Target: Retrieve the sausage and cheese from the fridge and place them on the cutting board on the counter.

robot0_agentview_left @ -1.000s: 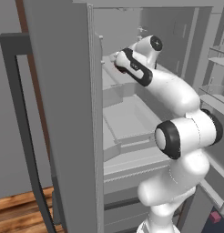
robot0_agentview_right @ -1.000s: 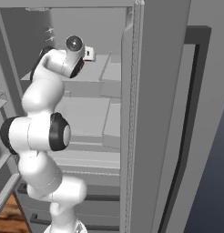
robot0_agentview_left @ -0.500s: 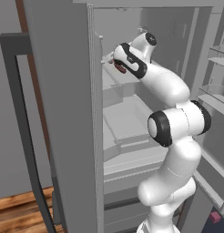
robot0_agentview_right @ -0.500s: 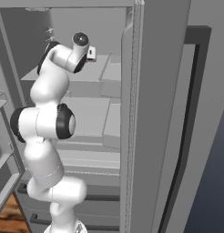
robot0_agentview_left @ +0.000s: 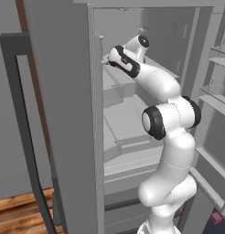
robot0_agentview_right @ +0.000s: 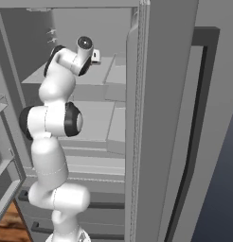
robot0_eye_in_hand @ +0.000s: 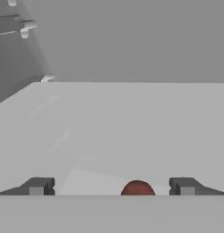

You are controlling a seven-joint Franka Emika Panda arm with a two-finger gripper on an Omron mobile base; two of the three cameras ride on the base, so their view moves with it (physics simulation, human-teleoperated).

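In the hand view, the two small dark grey finger tips of the two-finger gripper [robot0_eye_in_hand: 111, 186] are standing wide apart, gripping nothing. Between them, a little toward the right tip, the rounded end of the small dark red-brown sausage [robot0_eye_in_hand: 137, 188] is showing as a smooth, matte dome; its lower part is cut off at the bottom of the view, so I cannot tell whether it is touching either finger. It is lying on a flat, pale grey shelf [robot0_eye_in_hand: 132, 127] that is running back to a plain grey rear wall. At the upper left, small white pegs are sticking out of the side wall.

In the base views, the white arm with dark joints is reaching up into the tall grey fridge [robot0_agentview_left: 64, 114], whose doors are hanging open. The hand [robot0_agentview_left: 115, 57] is sitting at the level of the upper shelf [robot0_agentview_right: 106, 71], near the middle of the fridge. Below it, boxy grey drawers with smooth fronts are stacked. A long dark vertical handle [robot0_agentview_right: 192, 142] is running down the open right door. No writing or label is readable anywhere.
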